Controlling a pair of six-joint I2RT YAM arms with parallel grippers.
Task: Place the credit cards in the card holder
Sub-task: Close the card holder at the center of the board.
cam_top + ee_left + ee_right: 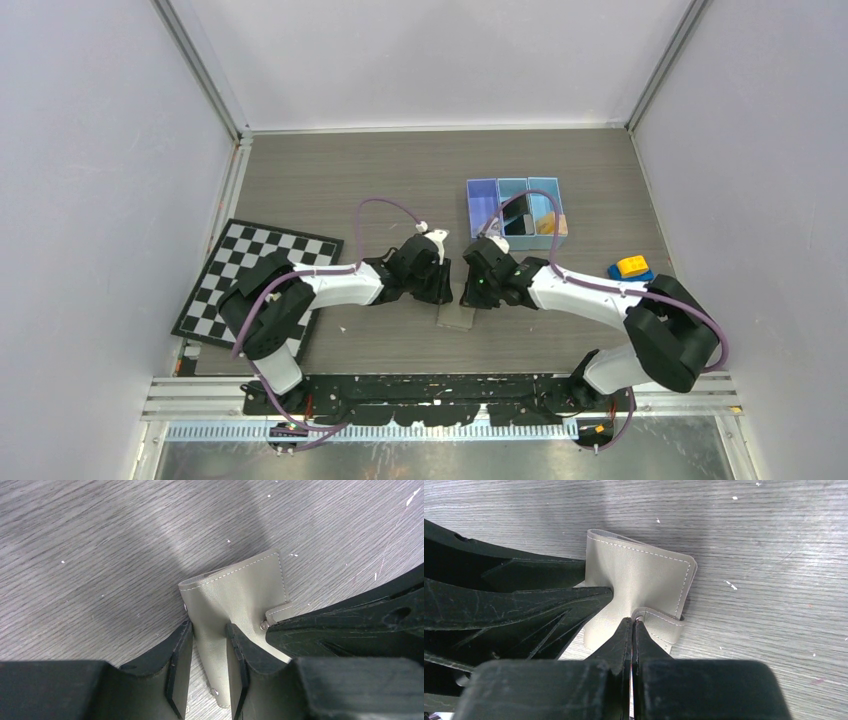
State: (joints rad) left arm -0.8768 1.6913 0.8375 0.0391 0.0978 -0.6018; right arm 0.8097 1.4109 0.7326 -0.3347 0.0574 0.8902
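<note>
The card holder is a grey-taupe wallet lying folded shut on the table between the two arms; it also shows in the top view and the right wrist view. My left gripper is closing on a raised fold of its cover. My right gripper is shut on its snap tab. The two grippers meet nose to nose in the top view, left and right. A dark card and an orange card sit in the blue tray.
The blue three-compartment tray stands just behind the right gripper. A black-and-white checkered mat lies at the left. A small yellow and blue object sits at the right. Walls enclose the table on three sides.
</note>
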